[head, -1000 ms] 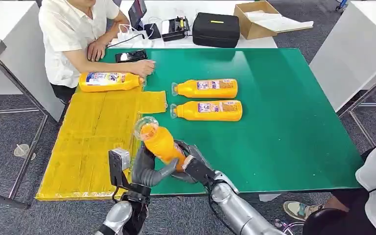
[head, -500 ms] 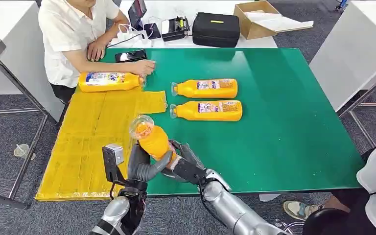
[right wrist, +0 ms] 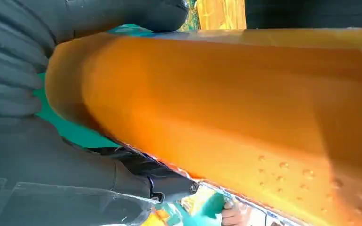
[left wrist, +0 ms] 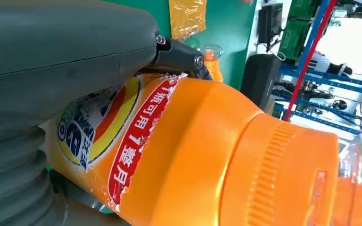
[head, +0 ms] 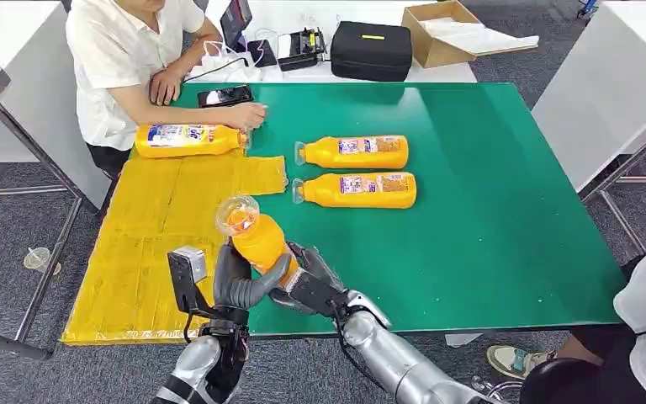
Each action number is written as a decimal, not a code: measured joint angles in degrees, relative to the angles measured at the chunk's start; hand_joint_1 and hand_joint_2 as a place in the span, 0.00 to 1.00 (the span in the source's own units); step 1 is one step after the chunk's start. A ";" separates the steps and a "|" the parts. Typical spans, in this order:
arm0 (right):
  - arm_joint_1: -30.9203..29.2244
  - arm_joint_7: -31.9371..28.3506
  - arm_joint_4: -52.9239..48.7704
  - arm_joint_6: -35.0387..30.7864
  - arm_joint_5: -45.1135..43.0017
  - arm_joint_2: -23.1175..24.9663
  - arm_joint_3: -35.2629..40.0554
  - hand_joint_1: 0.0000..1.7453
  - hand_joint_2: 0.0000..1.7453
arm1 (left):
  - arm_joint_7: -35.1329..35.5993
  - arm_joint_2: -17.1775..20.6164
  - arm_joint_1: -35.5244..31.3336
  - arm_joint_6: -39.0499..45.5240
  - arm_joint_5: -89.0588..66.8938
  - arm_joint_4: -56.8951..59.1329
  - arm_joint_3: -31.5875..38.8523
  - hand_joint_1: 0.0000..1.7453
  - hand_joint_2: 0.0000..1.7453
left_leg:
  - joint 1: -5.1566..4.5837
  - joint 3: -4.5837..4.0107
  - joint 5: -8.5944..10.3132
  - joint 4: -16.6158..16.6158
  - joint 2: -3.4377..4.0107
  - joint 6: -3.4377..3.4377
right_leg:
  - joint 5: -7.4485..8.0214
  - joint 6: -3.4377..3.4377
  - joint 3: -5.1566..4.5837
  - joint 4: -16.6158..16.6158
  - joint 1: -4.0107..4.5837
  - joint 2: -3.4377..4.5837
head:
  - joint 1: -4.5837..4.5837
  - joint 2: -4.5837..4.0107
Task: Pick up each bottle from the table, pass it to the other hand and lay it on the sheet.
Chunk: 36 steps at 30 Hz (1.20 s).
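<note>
So the bottle (head: pixel 258 238) is up in the air over the near edge of the desk (head: pixel 488 227), right where the green top meets the yellow sheet (head: pixel 160 244), and both hands are on it at once. The left hand (head: pixel 237 282) has its fingers (head: pixel 261 286) wrapped around the body below the shoulder, and the right hand (head: pixel 307 286) is holding the base end from the other side, so I'd call this the middle of the handover. Long axis tilts up and away from the robot, clear cap end (head: pixel 237 215) pointing toward the sheet, base down in the right hand. That's the bit that matters: the sheet is on the left hand's side and just beside it, so once the right lets go, the left only has to swing it over and tip it flat. The left wrist view shows the label (left wrist: pixel 122 136) close up: a red band with white Chinese characters and a blue and yellow logo, nothing I can read as a brand. Two more bottles (head: pixel 353 152) (head: pixel 357 190) lie side by side on the green, caps toward the sheet, well apart from the hands. One bottle (head: pixel 187 140) already lies at the sheet's far end, with a person's hand (head: pixel 248 116) near its cap end.
</note>
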 measured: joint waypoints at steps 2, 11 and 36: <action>-0.08 0.00 0.04 0.00 -0.20 -0.02 0.11 1.00 1.00 | -0.15 0.00 -0.01 0.07 0.00 0.00 0.02 1.00 1.00 | 0.00 0.00 0.00 0.00 0.00 0.00 | 0.00 0.00 0.00 0.00 0.00 0.00 | 0.00 0.00; -0.18 -0.59 0.07 3.61 -4.99 0.20 0.64 0.00 0.00 | -2.05 0.00 -0.19 0.11 -1.68 -0.57 0.00 1.00 1.00 | 0.00 0.00 0.00 0.00 0.00 0.00 | 0.00 0.00 -0.01 0.00 0.00 0.00 | -0.02 0.00; 16.35 -4.02 -17.33 -38.47 2.16 -2.32 -24.94 0.00 0.00 | -2.54 7.83 12.09 25.65 -42.48 -17.64 16.30 1.00 1.00 | 0.00 -0.10 0.00 -0.01 0.01 0.00 | -0.01 -0.01 -0.10 0.00 0.00 -0.02 | 0.00 0.00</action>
